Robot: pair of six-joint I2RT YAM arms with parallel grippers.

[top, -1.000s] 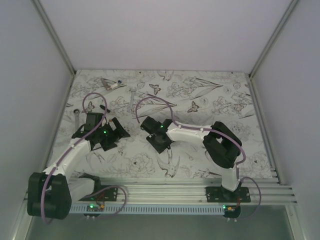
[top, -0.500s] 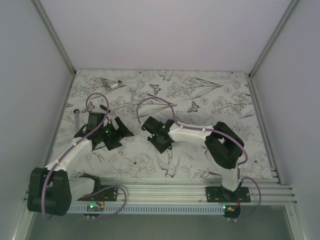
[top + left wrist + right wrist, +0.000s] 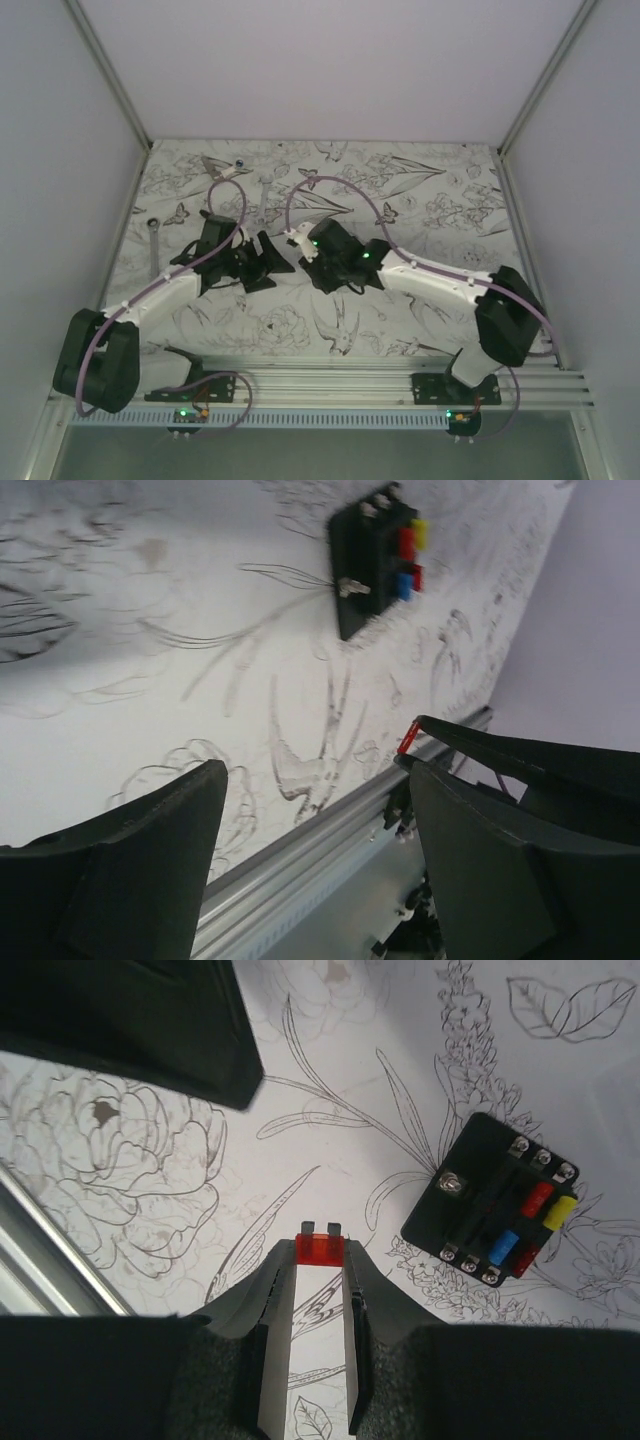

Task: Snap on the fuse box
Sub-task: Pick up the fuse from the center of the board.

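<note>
The fuse box [image 3: 495, 1205] is a flat black square block with red, blue and yellow fuses in its slots. It lies on the flower-printed mat, up and to the right of my right gripper [image 3: 320, 1252]. That gripper is shut on a small red blade fuse [image 3: 320, 1249], held above the mat with its prongs pointing away. The fuse box also shows far off in the left wrist view [image 3: 375, 560]. My left gripper [image 3: 315, 775] is open and empty above the mat. In the top view the left gripper [image 3: 272, 255] and right gripper [image 3: 300, 242] nearly meet; the fuse box is hidden there.
A wrench [image 3: 155, 235] lies at the mat's left edge and another [image 3: 265, 190] lies further back. A small metal piece [image 3: 222, 167] is at the far left. The aluminium rail [image 3: 330, 380] runs along the near edge. Grey walls close in both sides.
The left arm has reached farther toward the middle. The left gripper moved right, the right gripper moved up, and they now nearly meet.
</note>
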